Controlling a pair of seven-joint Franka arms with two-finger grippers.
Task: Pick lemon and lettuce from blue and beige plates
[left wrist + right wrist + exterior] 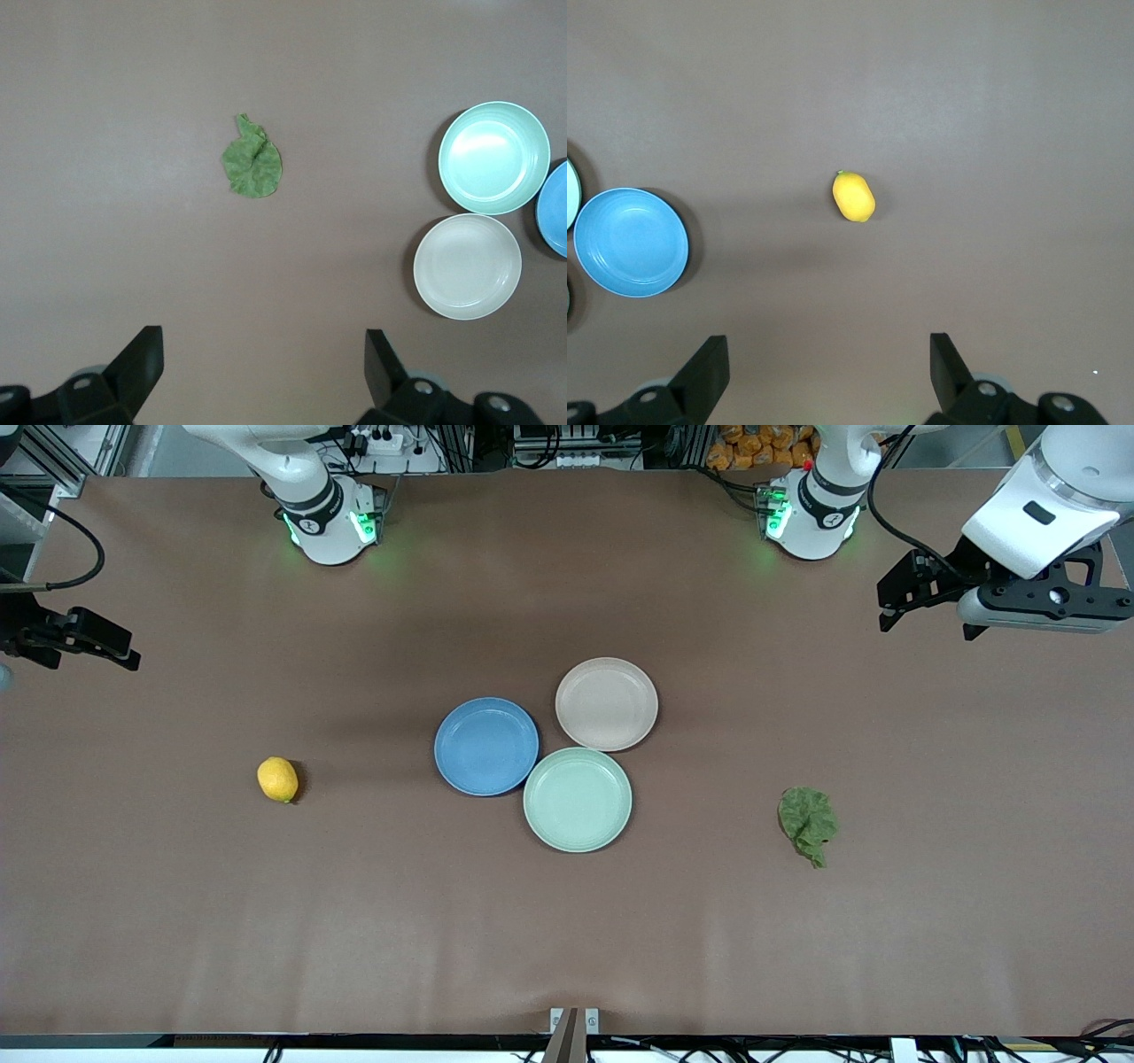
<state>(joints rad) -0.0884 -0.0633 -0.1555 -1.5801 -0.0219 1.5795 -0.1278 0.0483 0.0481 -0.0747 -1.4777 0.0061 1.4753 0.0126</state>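
Note:
The lemon (277,779) (853,197) lies on the bare table toward the right arm's end, on no plate. A crumpled green lettuce leaf (808,824) (253,164) lies on the table toward the left arm's end. The blue plate (485,746) (631,241) and the beige plate (607,703) (467,266) sit mid-table, both with nothing on them. My left gripper (912,598) (264,354) hangs open and empty high over its end of the table. My right gripper (84,638) (829,359) hangs open and empty over the other end.
A mint-green plate (578,799) (493,158) touches the blue and beige plates and lies nearer to the front camera than both. Brown table surface surrounds the lemon and the lettuce. The arm bases stand along the table's edge farthest from the camera.

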